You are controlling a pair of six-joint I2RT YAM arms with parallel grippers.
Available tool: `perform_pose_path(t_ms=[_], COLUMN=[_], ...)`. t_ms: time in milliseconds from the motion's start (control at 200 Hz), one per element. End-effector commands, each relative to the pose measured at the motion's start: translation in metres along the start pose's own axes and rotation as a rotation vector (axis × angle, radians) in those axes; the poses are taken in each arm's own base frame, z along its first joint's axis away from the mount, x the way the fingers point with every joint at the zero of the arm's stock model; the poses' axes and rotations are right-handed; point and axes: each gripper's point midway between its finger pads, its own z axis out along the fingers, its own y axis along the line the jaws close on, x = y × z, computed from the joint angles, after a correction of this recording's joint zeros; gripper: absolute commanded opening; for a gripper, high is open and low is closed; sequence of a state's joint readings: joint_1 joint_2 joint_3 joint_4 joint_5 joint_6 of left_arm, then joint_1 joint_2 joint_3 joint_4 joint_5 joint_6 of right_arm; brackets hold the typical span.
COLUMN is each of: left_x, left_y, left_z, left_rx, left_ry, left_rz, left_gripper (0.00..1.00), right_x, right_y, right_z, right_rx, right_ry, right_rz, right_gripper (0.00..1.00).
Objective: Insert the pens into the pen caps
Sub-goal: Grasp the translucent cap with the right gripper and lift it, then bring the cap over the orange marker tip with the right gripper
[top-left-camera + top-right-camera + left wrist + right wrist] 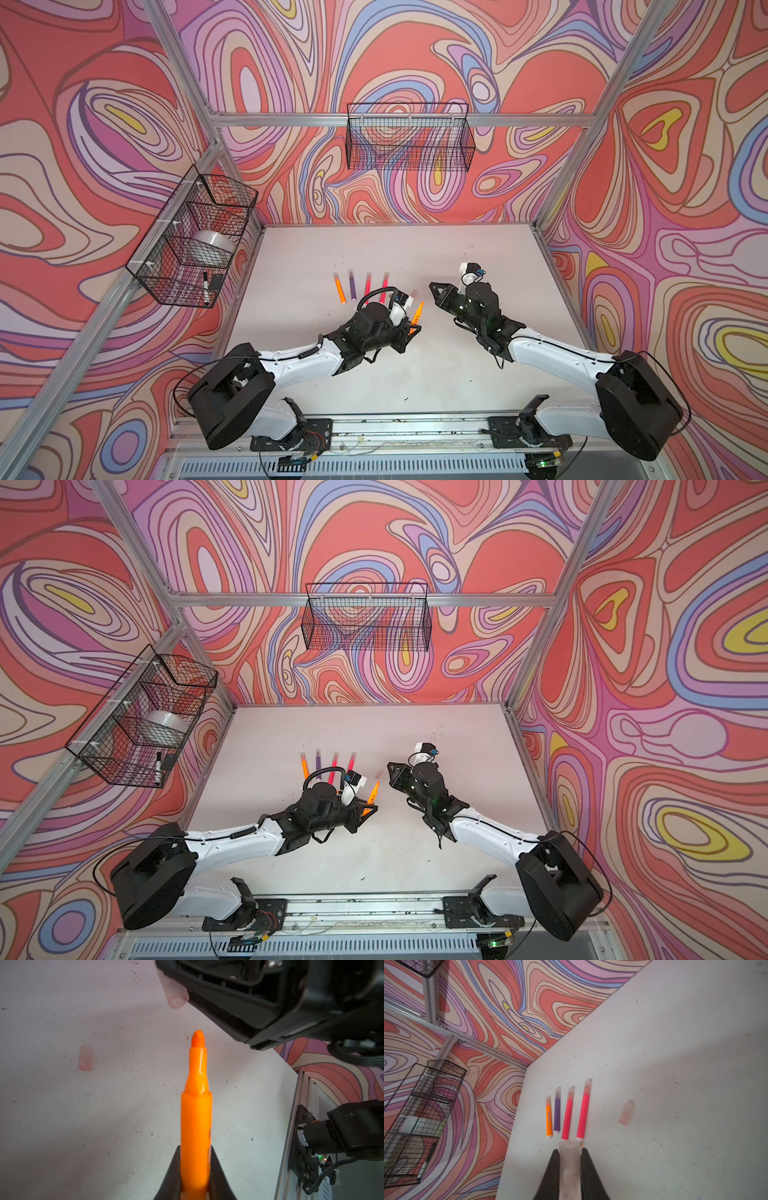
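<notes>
The left gripper (195,1153) was clamped on an uncapped orange pen (196,1115), its tip projecting ahead, near the cap (569,1164) pinched in the right gripper (570,1151). Mating seemed the step in hand; next, tip and cap mouth needed aligning.

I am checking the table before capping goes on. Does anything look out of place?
Only one thing: a loose pen cap lies alone on the table, apart from the neat row of four capped pens, with no pen in it. Nothing else stands out.
</notes>
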State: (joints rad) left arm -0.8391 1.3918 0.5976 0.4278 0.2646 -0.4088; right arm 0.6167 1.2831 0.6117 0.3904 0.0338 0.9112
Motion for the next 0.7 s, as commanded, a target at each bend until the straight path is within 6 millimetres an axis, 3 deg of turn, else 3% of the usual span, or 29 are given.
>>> perform_pose_path(t_ms=[0,325,696], left_x=[-0.023,-0.027,-0.030], left_y=[-0.013,-0.006,-0.004], left_z=[-0.003,-0.006,-0.011], left_rx=[0.039,-0.006,-0.027], left_ry=[-0.086,-0.103,-0.114], left_rz=[-0.001,0.001,0.005], left_gripper=[0.00,0.00,0.00], right_x=[-0.006,0.006,0.020], right_y=[0.025,0.052,0.045], right_z=[-0.011,-0.019,-0.011], right_rx=[-0.095,-0.179,-0.157], right_ry=[-0.047,-0.041,-0.023], right_rz=[0.003,-0.017,-0.030], right_gripper=[0.00,0.02,0.03])
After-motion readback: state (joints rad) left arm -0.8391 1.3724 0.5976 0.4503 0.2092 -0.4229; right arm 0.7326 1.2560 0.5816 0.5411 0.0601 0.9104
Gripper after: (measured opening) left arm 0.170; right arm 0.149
